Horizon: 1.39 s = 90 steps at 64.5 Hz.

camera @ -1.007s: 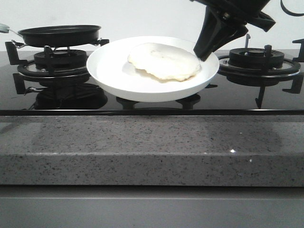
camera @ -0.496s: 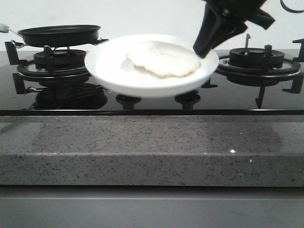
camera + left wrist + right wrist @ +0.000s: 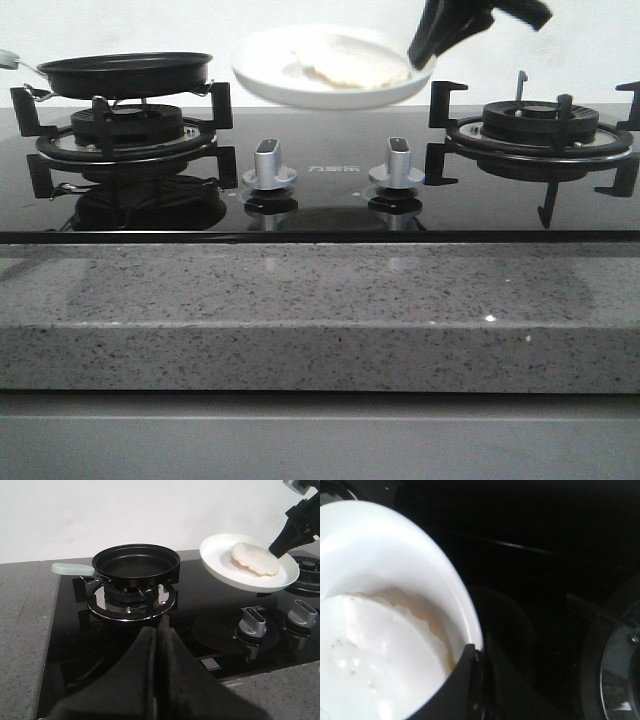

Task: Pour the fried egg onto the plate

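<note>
The white plate [image 3: 300,85] hangs in the air above the hob's middle, at the back. The fried egg [image 3: 350,62] lies on it, pale side up, yolk not showing. My right gripper [image 3: 422,52] is shut on the plate's right rim. The left wrist view shows the plate [image 3: 220,565], egg [image 3: 254,558] and right gripper [image 3: 280,547] too. In the right wrist view the plate rim [image 3: 455,595] sits between the fingers, the egg [image 3: 380,655] inside. The black pan [image 3: 125,72] sits empty on the left burner. My left gripper [image 3: 161,630] is shut and empty, in front of the pan [image 3: 135,562].
Two silver knobs [image 3: 268,165] [image 3: 396,163] stand on the black glass hob below the plate. The right burner grate [image 3: 540,125] is bare. The pan's pale handle [image 3: 72,569] points left. A speckled grey counter edge [image 3: 320,310] runs along the front.
My right gripper has moved the plate with the egg farther up and back over the hob. The two knobs it covered now show. The pan has not moved.
</note>
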Each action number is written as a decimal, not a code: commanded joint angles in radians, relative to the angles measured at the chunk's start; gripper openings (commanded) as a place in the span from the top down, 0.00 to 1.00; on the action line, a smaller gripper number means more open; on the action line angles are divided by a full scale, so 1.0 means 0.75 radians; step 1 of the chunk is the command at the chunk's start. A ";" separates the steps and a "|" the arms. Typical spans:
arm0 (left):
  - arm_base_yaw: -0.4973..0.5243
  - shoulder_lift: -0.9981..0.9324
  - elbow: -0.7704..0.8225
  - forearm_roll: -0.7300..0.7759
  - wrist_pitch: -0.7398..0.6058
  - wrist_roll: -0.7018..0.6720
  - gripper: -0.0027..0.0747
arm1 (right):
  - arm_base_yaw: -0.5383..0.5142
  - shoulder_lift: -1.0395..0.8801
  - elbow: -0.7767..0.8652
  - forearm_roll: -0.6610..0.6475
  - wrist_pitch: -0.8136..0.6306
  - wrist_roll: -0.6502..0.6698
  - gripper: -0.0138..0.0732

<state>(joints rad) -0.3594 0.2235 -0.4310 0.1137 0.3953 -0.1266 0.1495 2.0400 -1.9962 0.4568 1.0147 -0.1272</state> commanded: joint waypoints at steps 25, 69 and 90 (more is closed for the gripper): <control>-0.011 0.013 -0.034 0.001 -0.115 -0.013 0.99 | -0.006 0.046 -0.077 -0.067 0.120 0.019 0.90; -0.011 0.013 -0.034 0.001 -0.115 -0.013 0.99 | -0.006 0.030 -0.364 -0.211 0.427 0.056 0.70; -0.011 0.013 -0.034 0.001 -0.115 -0.013 0.99 | -0.006 -0.083 -0.387 -0.244 0.428 0.070 0.91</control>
<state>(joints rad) -0.3594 0.2235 -0.4310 0.1137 0.3953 -0.1285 0.1495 2.0754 -2.2532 0.2745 1.2489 -0.0818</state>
